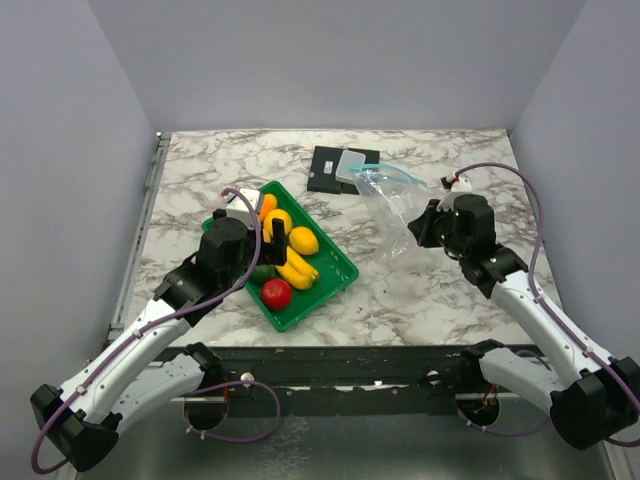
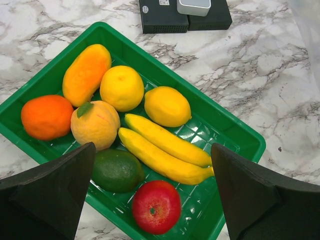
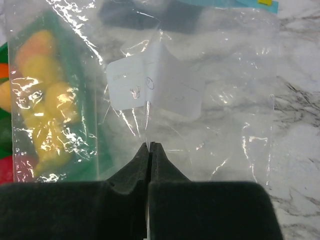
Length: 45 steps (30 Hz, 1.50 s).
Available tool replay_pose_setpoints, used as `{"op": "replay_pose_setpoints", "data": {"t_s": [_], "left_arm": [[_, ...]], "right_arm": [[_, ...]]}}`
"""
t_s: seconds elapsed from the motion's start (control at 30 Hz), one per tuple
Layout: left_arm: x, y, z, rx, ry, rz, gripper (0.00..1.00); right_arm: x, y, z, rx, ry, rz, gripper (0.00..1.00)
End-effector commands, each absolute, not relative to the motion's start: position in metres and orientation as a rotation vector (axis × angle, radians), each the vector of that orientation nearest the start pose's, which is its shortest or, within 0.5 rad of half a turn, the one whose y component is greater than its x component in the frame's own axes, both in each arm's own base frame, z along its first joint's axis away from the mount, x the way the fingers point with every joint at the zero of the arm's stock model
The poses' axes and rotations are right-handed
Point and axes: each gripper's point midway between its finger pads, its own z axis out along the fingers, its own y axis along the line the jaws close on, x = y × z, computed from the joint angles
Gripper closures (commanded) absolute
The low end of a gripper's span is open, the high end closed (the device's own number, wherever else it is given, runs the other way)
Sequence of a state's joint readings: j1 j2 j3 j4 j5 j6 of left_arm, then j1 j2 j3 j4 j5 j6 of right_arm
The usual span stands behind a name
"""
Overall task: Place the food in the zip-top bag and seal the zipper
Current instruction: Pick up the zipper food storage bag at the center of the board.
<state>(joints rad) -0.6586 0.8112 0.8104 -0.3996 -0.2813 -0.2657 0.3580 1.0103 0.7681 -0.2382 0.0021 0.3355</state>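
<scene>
The food lies in a green tray (image 2: 227, 125): a yellow banana bunch (image 2: 165, 150), a red round fruit (image 2: 156, 206), a green one (image 2: 116, 170), an orange one (image 2: 46, 116) and yellow ones (image 2: 121, 87). My left gripper (image 2: 152, 150) hangs open above the bananas and the red fruit, holding nothing. To the right, the clear zip-top bag (image 1: 390, 205) is lifted off the table. My right gripper (image 3: 150, 145) is shut on a fold of the bag's film (image 3: 200, 100). The light-blue zipper (image 3: 225, 2) runs along the bag's far edge. No food is inside the bag.
Flat black boxes (image 1: 330, 172) with a small grey box (image 1: 352, 165) on top lie at the back of the marble table (image 1: 200, 170), just behind the bag. Grey walls close in the table on the left, back and right.
</scene>
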Motion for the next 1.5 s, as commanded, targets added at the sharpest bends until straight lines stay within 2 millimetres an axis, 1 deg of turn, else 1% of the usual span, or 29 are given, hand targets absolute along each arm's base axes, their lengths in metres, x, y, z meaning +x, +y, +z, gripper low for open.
{"op": "replay_pose_setpoints", "data": {"t_s": [0.0,0.13,0.27,0.4,0.5,0.63,0.77,0.93,1.07,1.17,1.33,1.47], "left_arm": [[0.254,-0.151,0.224,0.218,1.982,-0.331,0.01],[0.253,-0.152,0.224,0.212,1.987,-0.342,0.01],[0.253,-0.153,0.226,0.200,1.988,-0.355,0.01],[0.253,-0.157,0.232,0.178,1.983,-0.395,0.01],[0.249,-0.161,0.242,0.158,1.967,-0.445,0.01],[0.245,-0.161,0.249,0.144,1.972,-0.475,0.01],[0.245,-0.165,0.251,0.153,2.004,-0.510,0.04],[0.250,-0.158,0.258,0.129,2.027,-0.568,0.05],[0.257,-0.151,0.252,0.107,2.074,-0.661,0.10],[0.259,-0.149,0.253,0.074,2.077,-0.722,0.11],[0.257,-0.155,0.266,0.036,2.056,-0.860,0.11],[0.252,-0.163,0.279,0.032,2.036,-0.971,0.12]], "right_arm": [[0.299,0.160,0.217,-0.253,1.946,0.596,0.99],[0.289,0.173,0.231,-0.371,1.880,0.667,0.99],[0.270,0.188,0.250,-0.511,1.776,0.754,0.99],[0.252,0.194,0.269,-0.618,1.670,0.790,0.99],[0.241,0.196,0.277,-0.680,1.615,0.802,0.99],[0.230,0.199,0.283,-0.763,1.572,0.808,0.99],[0.217,0.205,0.288,-0.873,1.506,0.829,0.99],[0.203,0.211,0.294,-0.972,1.445,0.841,0.99],[0.196,0.212,0.296,-1.029,1.431,0.828,0.99],[0.194,0.212,0.296,-1.057,1.425,0.814,0.99],[0.180,0.215,0.289,-1.173,1.367,0.805,0.99],[0.176,0.216,0.292,-1.209,1.334,0.796,0.99]]}}
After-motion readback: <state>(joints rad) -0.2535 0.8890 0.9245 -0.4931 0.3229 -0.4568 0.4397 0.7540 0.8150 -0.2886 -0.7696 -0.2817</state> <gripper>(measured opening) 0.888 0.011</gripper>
